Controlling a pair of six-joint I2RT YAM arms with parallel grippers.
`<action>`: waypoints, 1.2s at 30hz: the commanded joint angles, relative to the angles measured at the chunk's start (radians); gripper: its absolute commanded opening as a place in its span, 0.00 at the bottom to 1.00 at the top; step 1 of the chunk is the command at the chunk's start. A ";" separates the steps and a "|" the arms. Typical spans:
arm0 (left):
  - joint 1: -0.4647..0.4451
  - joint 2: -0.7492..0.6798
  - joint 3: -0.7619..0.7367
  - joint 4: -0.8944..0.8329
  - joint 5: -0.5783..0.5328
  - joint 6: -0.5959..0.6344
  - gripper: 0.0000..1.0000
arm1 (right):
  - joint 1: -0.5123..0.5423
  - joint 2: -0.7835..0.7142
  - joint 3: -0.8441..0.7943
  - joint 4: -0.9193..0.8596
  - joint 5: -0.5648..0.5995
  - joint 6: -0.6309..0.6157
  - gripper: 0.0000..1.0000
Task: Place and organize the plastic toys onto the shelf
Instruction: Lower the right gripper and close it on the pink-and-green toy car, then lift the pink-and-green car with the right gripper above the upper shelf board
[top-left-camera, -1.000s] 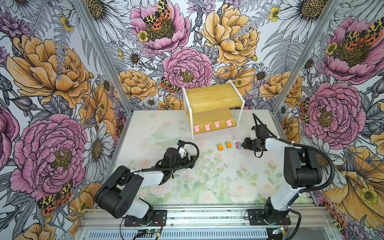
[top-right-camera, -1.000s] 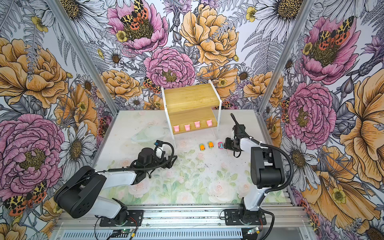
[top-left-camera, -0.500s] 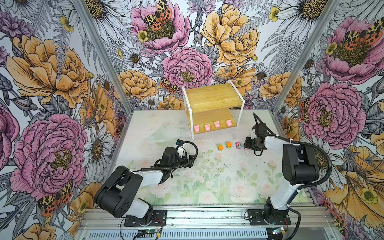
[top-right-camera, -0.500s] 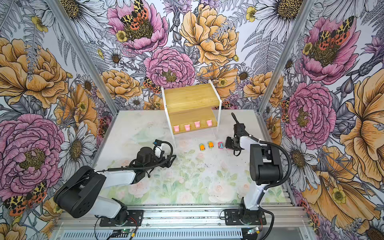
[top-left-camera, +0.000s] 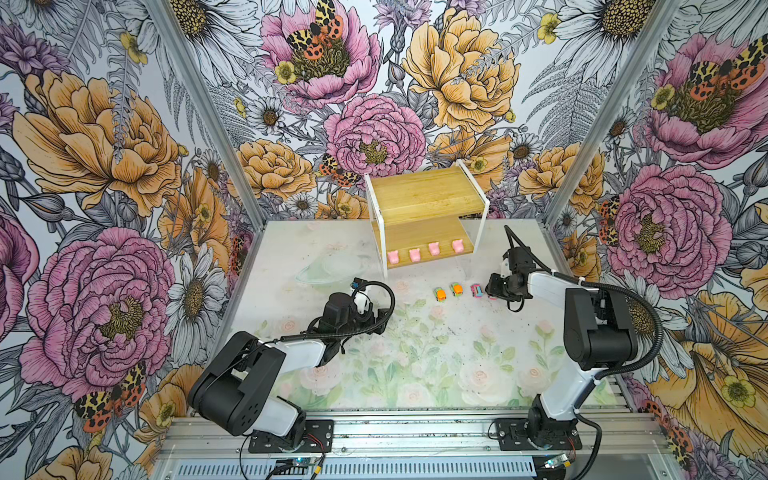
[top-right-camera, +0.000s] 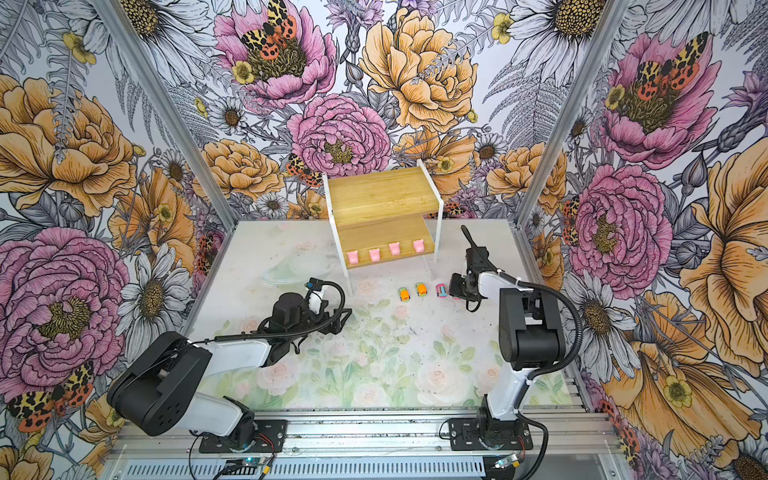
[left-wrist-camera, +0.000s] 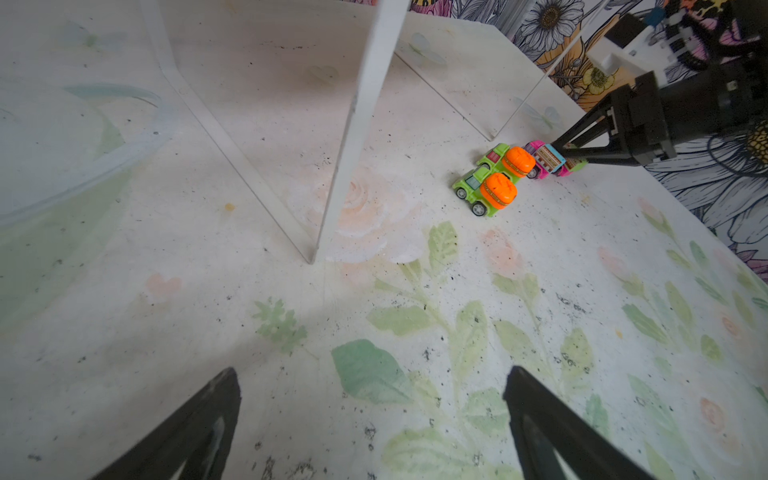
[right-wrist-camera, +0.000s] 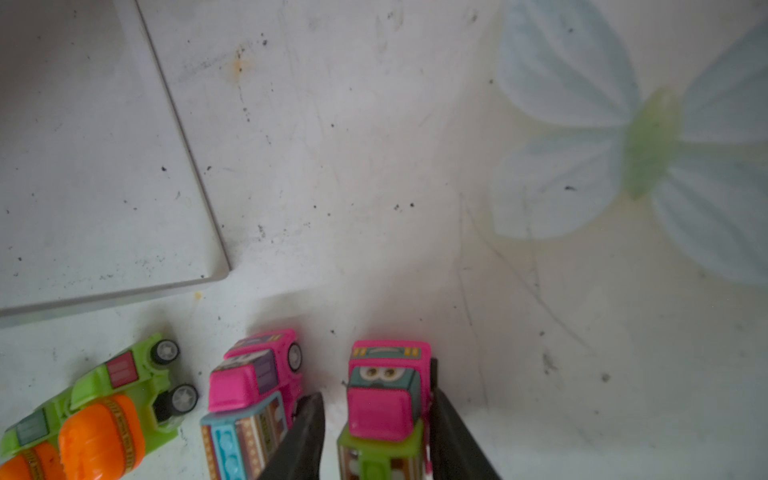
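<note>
The shelf (top-left-camera: 424, 195) stands at the back, with several pale pink figures (top-left-camera: 414, 254) in a row on its lower board. Two orange-and-green cars (top-left-camera: 440, 294) (top-left-camera: 456, 289) and a pink car with a blue back (top-left-camera: 476, 290) stand in a row on the mat. My right gripper (right-wrist-camera: 376, 399) is low on the mat and open. Its fingers straddle a pink car with a green back (right-wrist-camera: 384, 395): one finger touches it, the other stands a little off. My left gripper (left-wrist-camera: 372, 374) is open and empty over the mat, left of the cars.
A pale printed pattern on the mat lies left of the shelf's white front leg (left-wrist-camera: 361, 124). The right gripper (top-left-camera: 494, 291) sits close to the right wall. The blue-backed pink car (right-wrist-camera: 249, 395) is just beside one right finger.
The right arm's forearm has shifted slightly while its gripper stayed at the end of the car row. The left arm and the other cars have not moved.
</note>
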 joint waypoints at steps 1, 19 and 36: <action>0.010 -0.001 0.009 0.001 0.023 0.019 0.99 | 0.012 0.022 0.019 -0.051 0.013 0.001 0.42; 0.027 -0.001 0.011 0.002 0.039 0.016 0.99 | 0.019 -0.185 -0.001 -0.124 0.040 -0.009 0.22; 0.025 -0.051 0.017 -0.026 0.044 0.005 0.99 | 0.055 -0.565 0.440 -0.364 -0.023 -0.087 0.22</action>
